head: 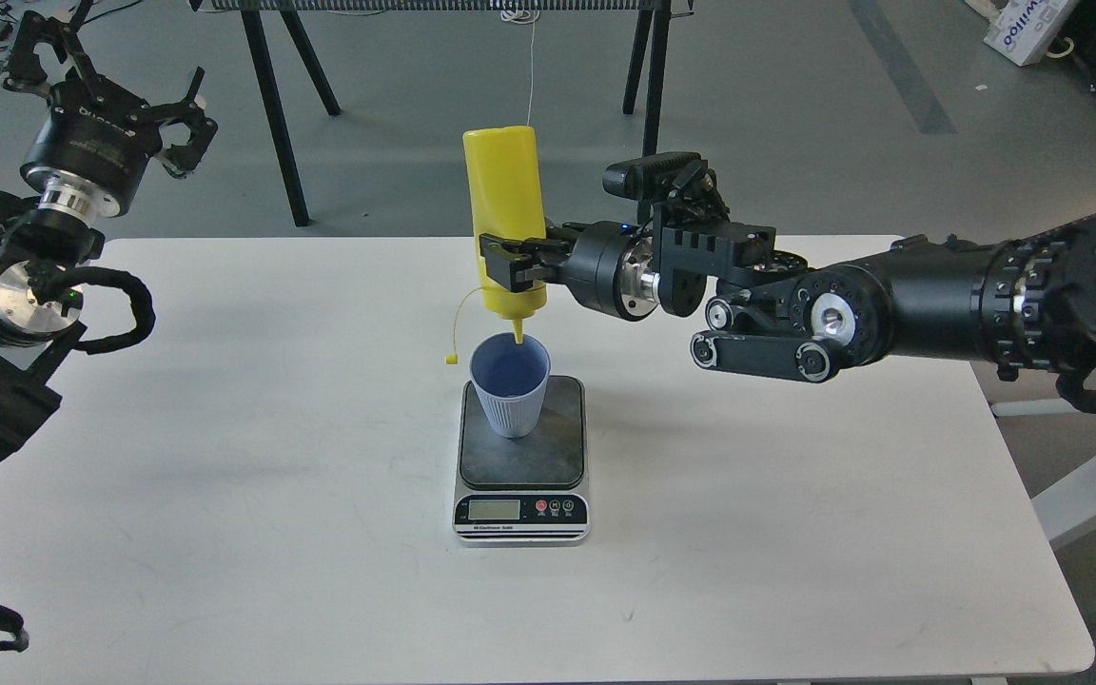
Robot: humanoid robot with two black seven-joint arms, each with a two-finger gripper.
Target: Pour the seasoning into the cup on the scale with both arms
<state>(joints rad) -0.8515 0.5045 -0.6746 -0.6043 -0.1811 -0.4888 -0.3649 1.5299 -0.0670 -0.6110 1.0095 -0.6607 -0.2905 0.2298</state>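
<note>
Seasoning [506, 214] inverted in right hand [510, 266], nozzle over cup [509, 385].

Tabletop [225, 476], white: carries the scale [521, 468], dark plate with silver front, and on its plate the light-blue cup [509, 385], upright. Seasoning bottle [508, 219], yellow, inverted with its nozzle just above the cup's mouth, cap strap dangling at its left; right gripper [511, 263] clamped around its lower body. Left gripper [163, 128], fingers spread and holding nothing, raised beyond the tabletop's far left edge, well apart from the scale.
</note>
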